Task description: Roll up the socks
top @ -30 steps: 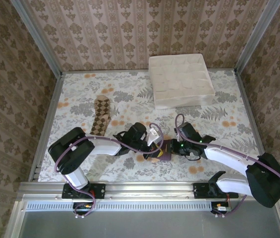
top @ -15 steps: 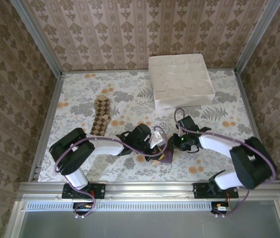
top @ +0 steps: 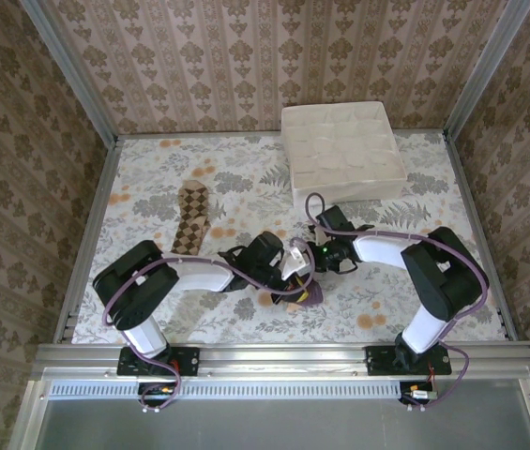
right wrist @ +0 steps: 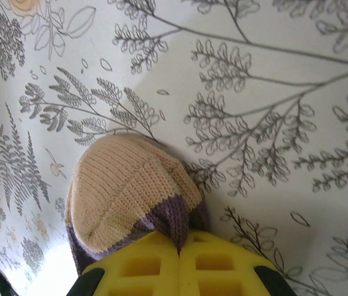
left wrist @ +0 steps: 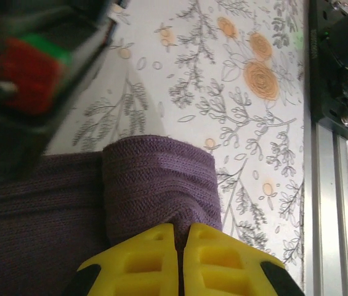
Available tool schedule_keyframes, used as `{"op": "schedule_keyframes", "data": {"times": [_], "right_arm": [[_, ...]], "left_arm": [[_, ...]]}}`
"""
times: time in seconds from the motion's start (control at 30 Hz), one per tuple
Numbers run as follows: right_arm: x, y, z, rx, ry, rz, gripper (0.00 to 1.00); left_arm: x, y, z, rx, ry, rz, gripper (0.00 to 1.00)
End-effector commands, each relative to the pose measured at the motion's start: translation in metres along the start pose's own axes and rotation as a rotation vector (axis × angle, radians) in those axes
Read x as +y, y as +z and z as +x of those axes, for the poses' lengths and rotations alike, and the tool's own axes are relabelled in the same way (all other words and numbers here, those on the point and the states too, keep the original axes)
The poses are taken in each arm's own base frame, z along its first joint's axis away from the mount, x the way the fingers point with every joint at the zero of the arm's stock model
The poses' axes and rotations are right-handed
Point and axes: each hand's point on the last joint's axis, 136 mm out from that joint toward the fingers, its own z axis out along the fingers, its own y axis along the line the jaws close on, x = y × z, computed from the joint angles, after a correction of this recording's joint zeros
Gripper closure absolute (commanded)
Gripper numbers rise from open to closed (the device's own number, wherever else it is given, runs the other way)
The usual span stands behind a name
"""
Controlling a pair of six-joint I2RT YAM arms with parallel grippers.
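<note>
The dark purple sock (top: 309, 294) lies bunched on the floral table near the front centre, between both grippers. My left gripper (top: 293, 270) is shut, its yellow fingers (left wrist: 143, 259) pinching a fold of the purple knit (left wrist: 158, 179). My right gripper (top: 312, 255) is shut too, nipping a ridge of purple fabric right beside the sock's tan toe (right wrist: 124, 185), which bulges up off the table. The brown argyle sock (top: 191, 221) lies flat at the left, away from both arms.
A white divider box (top: 342, 153) stands at the back right. In the left wrist view the right arm's dark body (left wrist: 26, 74) looms close at upper left. The metal rail (left wrist: 334, 154) runs along the near table edge.
My right arm has swung left and away from the near edge, and its jaws have closed on the sock's tan-toed end. Less of the sock lies spread out. The left gripper has stayed put.
</note>
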Motion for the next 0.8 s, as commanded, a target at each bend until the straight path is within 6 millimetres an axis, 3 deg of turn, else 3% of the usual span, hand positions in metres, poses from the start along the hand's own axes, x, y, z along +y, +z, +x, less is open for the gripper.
{"op": "schedule_keyframes", "data": {"times": [0.0, 0.1, 0.23, 0.37, 0.5, 0.67, 0.77], "right_arm": [[0.009, -0.001, -0.011, -0.031, -0.049, -0.021, 0.92], [0.013, -0.013, -0.01, -0.055, -0.073, -0.026, 0.69], [0.021, -0.033, -0.007, -0.085, -0.103, -0.038, 0.57], [0.027, -0.046, 0.005, -0.074, -0.096, -0.063, 0.54], [0.011, -0.058, 0.026, -0.099, -0.059, -0.001, 0.52], [-0.015, -0.06, 0.053, -0.085, 0.0, 0.06, 0.5], [-0.017, -0.06, 0.059, -0.096, 0.014, 0.05, 0.49]], "left_arm": [[0.019, -0.004, 0.023, 0.073, -0.117, -0.036, 1.0], [0.032, -0.007, 0.026, 0.068, -0.17, -0.058, 1.0], [0.041, -0.008, 0.027, 0.066, -0.21, -0.062, 1.0], [0.046, -0.006, 0.028, 0.071, -0.233, -0.062, 1.0], [0.051, -0.006, 0.028, 0.073, -0.244, -0.067, 1.0], [0.05, -0.005, 0.027, 0.077, -0.243, -0.056, 1.0], [0.05, -0.004, 0.027, 0.08, -0.239, -0.052, 1.0]]}}
